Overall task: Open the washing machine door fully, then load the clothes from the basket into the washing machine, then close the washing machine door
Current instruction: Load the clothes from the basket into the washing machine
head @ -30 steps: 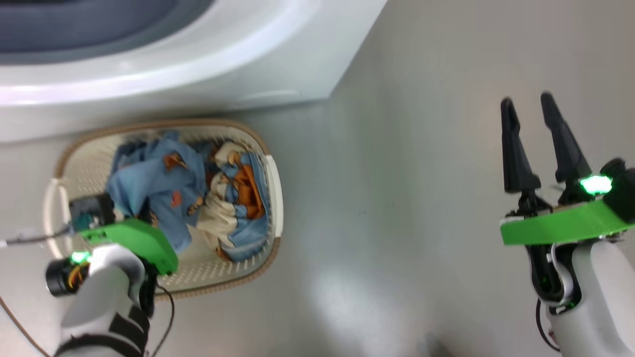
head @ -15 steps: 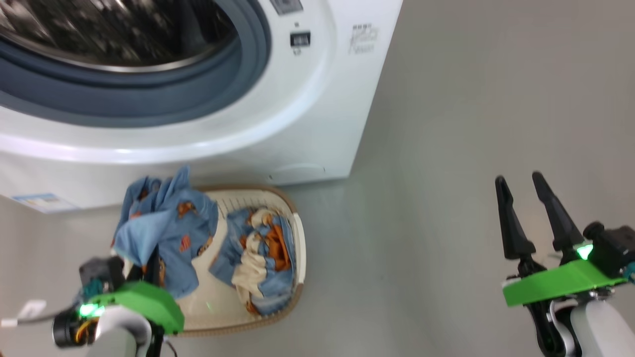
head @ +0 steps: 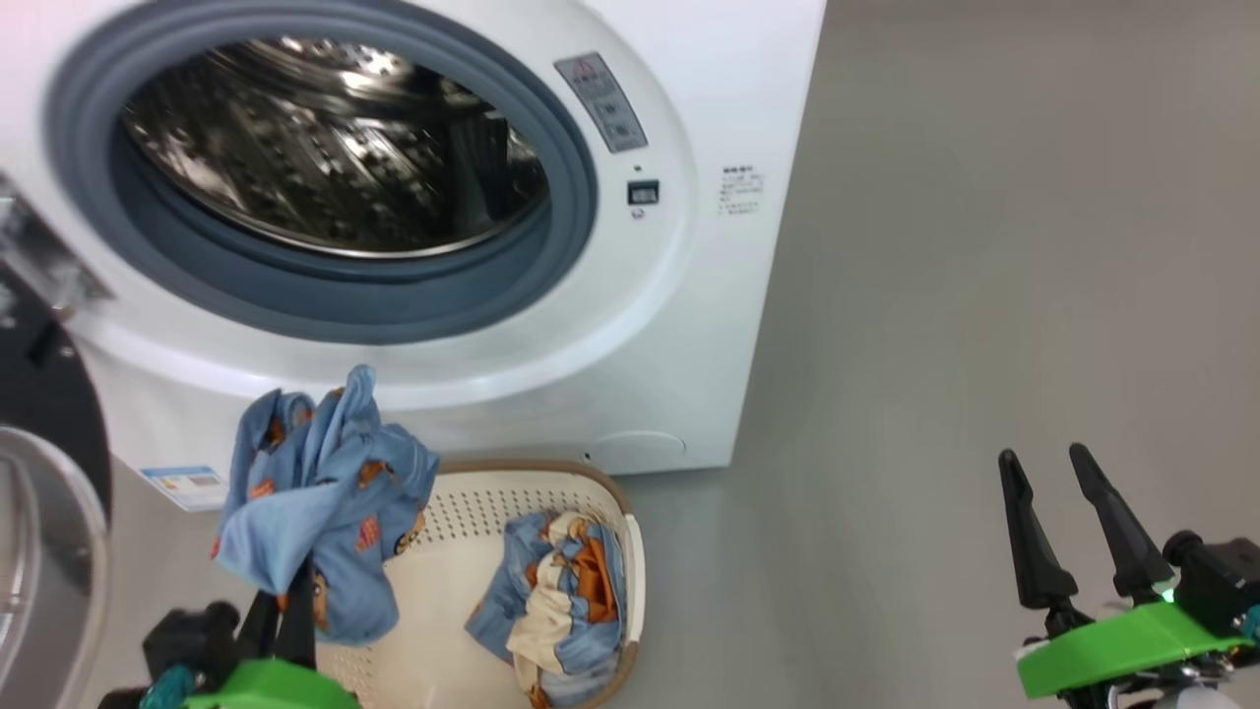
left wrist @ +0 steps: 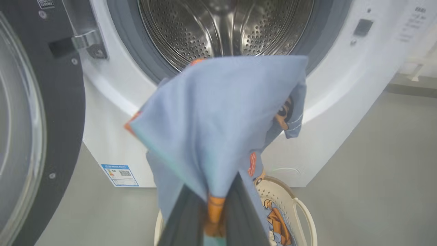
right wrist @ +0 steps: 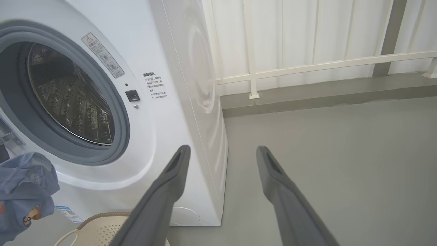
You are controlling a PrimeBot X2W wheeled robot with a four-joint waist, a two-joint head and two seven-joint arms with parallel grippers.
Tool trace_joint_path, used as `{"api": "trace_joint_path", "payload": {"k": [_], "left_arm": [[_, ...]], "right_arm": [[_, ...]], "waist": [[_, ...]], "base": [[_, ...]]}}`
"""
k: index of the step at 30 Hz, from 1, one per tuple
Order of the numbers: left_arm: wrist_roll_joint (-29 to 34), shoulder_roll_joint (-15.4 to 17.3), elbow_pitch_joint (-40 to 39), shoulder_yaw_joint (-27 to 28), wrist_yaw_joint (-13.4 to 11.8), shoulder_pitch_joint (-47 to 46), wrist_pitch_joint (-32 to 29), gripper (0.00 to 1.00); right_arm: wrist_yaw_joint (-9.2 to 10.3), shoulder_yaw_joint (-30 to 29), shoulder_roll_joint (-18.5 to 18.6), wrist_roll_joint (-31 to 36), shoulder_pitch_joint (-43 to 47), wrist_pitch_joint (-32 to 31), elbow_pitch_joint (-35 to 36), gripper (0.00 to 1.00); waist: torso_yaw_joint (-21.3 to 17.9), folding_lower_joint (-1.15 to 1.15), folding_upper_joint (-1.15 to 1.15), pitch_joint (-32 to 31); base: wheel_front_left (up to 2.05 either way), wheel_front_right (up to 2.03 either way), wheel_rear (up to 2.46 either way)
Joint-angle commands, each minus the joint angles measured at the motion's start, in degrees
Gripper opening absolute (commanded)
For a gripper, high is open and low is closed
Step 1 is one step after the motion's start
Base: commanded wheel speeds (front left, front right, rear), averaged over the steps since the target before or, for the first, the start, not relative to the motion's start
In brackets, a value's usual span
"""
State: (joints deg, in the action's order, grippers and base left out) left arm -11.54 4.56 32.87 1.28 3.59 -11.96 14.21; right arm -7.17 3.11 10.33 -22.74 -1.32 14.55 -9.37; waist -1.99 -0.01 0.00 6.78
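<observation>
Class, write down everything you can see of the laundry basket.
The basket is small, cream-white plastic, its walls perforated with tiny holes, with a brown woven-look rim and a white loop handle on its right side. It stands upright on the grey floor, close before the washing machine. A crumpled blue, cream and orange bundle of clothes lies in its right half.

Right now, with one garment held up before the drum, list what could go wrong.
1. The left end effector pinches a small bunch of the garment; it may slip.
2. Its loose folds hang low and could snag the gasket or drop short of the drum.
3. The open door stands close on the left; a swing could hit it.
</observation>
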Motion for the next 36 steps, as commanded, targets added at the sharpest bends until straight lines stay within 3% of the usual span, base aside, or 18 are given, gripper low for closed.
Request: {"api": "trace_joint_path", "payload": {"k": [1, 10, 21, 36], "left_arm": [[0.5, 1.0, -2.8, 2.1, 0.2, 0.6, 0.8, 0.0], [2.1, -0.1, -13.7, 3.8, 0.8, 8.1, 0.8, 0.0], [2.2, -1.0, -17.1, 4.4, 0.9, 9.2, 0.8, 0.0], [2.5, -1.3, -16.8, 4.2, 1.1, -4.2, 0.8, 0.0]], "right_arm": [[-0.32, 0.6, 1.1, 1.1, 0.3, 0.4, 1.2, 1.0], [-0.32, -0.6, 1.0, 1.5, 2.3, 0.4, 1.8, 1.0], [-0.32, -1.1, 0.6, 1.6, 1.9, 0.4, 2.4, 1.0], [-0.32, -1.6, -0.1, 0.6, -3.7, 0.4, 3.5, 1.0]], "waist": [[1.6, 0.01, 0.0, -2.2], [2.3, 0.01, 0.0, -3.2], [1.7, 0.01, 0.0, -1.4], [-1.3, 0.01, 0.0, 9.0]], "base": [[0.0, 0.0, 0.0], [0.0, 0.0, 0.0], [0.0, 0.0, 0.0], [0.0, 0.0, 0.0]]}}
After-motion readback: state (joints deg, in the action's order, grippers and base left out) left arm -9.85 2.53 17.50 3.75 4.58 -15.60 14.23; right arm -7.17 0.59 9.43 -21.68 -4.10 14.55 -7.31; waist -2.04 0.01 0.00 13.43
